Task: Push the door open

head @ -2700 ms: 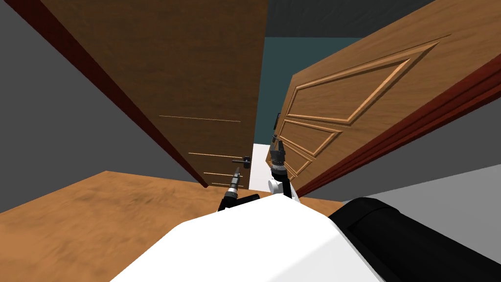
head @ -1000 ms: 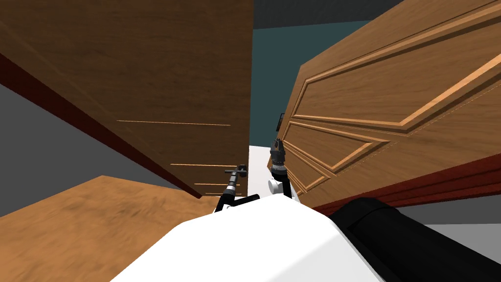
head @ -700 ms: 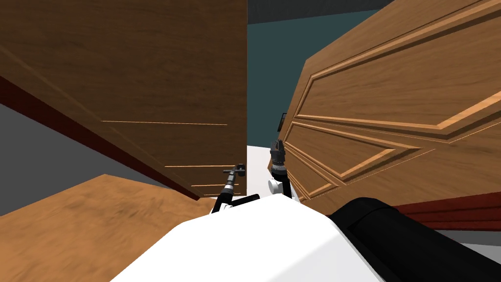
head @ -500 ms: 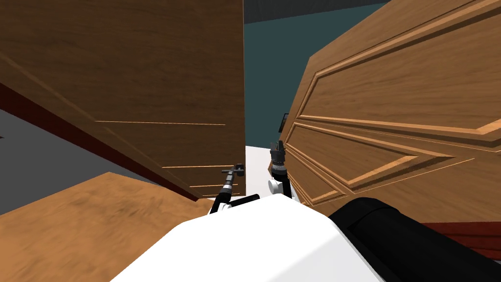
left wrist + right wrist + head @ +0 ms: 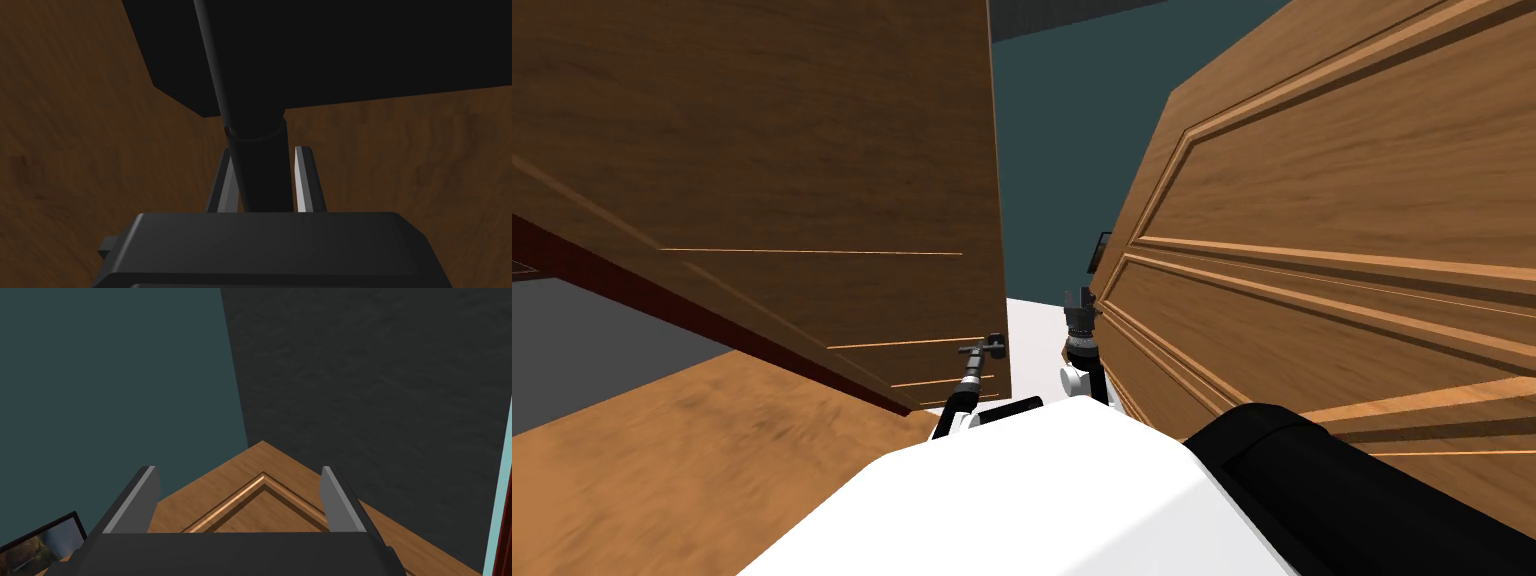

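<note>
You see the dark cylindrical door handle (image 5: 257, 165) between the left gripper's (image 5: 265, 150) fingers (image 5: 224, 192). Its flat black backplate (image 5: 350, 50) runs off the picture's edge. In your head view that gripper is too small to read. The black-framed picture (image 5: 40, 543) is cut off at the corner. The right gripper's (image 5: 240, 478) dark body hides all but a corner of the brown panelled wooden door (image 5: 260, 460).

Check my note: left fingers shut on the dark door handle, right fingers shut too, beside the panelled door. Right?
One error: the fingers of the right gripper stand open, per the right wrist view. The left gripper is indeed shut on the dark door handle, and the right one is beside the panelled door.
</note>
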You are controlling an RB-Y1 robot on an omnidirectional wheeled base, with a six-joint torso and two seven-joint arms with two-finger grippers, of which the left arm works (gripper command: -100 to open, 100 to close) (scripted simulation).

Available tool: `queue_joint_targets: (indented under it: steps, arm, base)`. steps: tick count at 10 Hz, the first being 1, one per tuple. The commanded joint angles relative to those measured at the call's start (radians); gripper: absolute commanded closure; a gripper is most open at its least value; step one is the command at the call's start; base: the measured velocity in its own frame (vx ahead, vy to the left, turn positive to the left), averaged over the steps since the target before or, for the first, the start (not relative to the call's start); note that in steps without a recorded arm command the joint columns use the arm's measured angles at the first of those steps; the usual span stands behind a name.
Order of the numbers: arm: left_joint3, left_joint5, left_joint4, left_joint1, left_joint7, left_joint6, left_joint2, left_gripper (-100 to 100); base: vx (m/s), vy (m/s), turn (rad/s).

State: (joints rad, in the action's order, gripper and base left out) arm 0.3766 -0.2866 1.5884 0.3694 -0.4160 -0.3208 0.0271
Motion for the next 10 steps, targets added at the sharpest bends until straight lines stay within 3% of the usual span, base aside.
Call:
queue_joint_targets:
  steps: [1, 6, 10]
  arm:
    - [-0.033, -0.006, 0.007, 0.006, -0.003, 0.0, -0.005, 100]
    - [-0.098, -0.027, 0.012, -0.004, 0.002, 0.003, -0.039, 100]
    - [-0.134, -0.037, 0.015, -0.009, 0.004, 0.005, -0.074, 100]
  base:
    - [0.126, -0.139, 0.12]
    - [0.152, -0.16, 0.118]
    - [0.151, -0.106, 0.075]
